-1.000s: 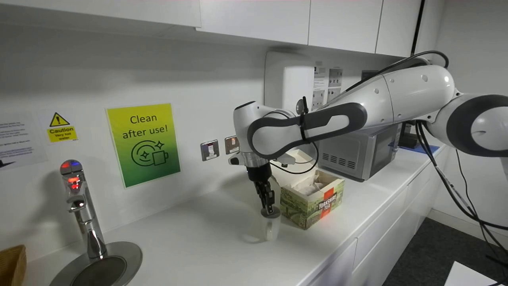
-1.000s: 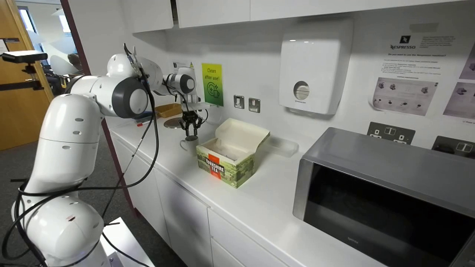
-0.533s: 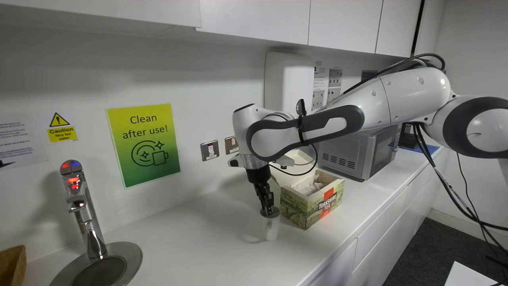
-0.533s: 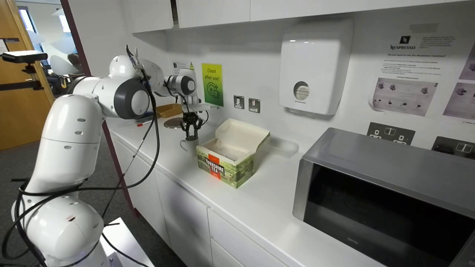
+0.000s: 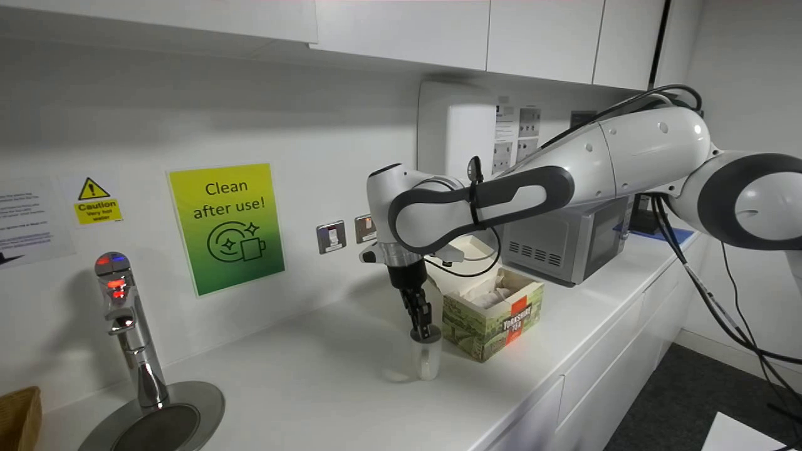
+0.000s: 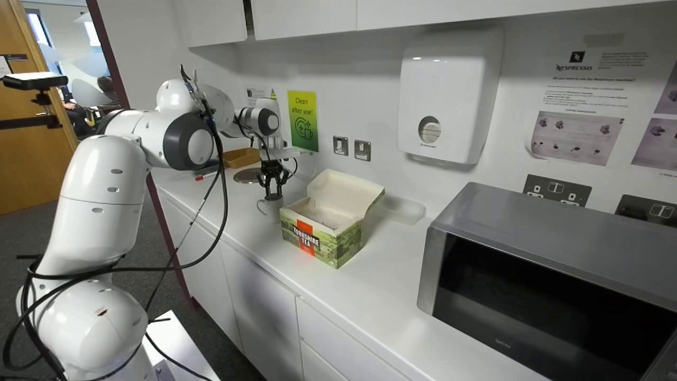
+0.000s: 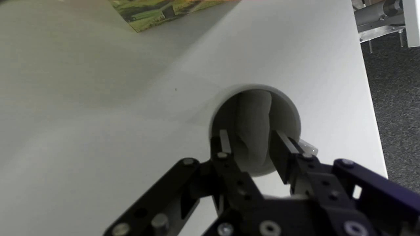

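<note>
Edges: smooth white desk (image 5: 301, 376) ends toward lower right in an exterior view, pale drawer fronts dropping below it. Wrist view: that edge runs down the right side, dark speckled carpet (image 7: 397, 108) beyond. Broad room to the left; curved chrome tap (image 5: 135, 351) well apart, lower left. Tighter to the right: green-patterned cardboard tea box (image 6: 322, 238), lid raised, just beside the white cylindrical mug (image 5: 432, 366). Mug upright on the desk, below centre in an exterior view; handle points lower right in the wrist view.

Tool: black two-fingered tool (image 7: 251, 139) points down at the mug's mouth, fingers partly parted, middling gap. Pale, soft-looking pouch (image 7: 256, 114) lies inside the mug, seen between and beyond the fingers. Contact of fingers with mug wall or pouch: cannot tell.

Materials: mug smooth, round-rimmed; pouch creased, longish. Boxy grey microwave (image 6: 529, 254), dark glossy door, lower right. Shallow see-through plastic tray (image 6: 404, 210) behind the tea box, near the wall.
</note>
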Motion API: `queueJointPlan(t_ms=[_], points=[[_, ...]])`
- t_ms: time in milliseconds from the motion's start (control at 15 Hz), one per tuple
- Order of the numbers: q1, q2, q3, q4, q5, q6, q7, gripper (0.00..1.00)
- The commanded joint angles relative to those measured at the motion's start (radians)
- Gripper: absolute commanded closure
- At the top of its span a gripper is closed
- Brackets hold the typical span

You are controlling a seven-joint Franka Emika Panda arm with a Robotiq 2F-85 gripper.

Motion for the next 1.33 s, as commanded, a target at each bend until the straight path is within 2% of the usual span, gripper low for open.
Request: queueJointPlan(t_ms=[0,1267], points=[[0.005,0.015,0.001,0.043,-0.018,-0.032,0.024,0.60],[0.003,-0.016,0.009,0.012,-0.012,-0.035,0.018,0.62]])
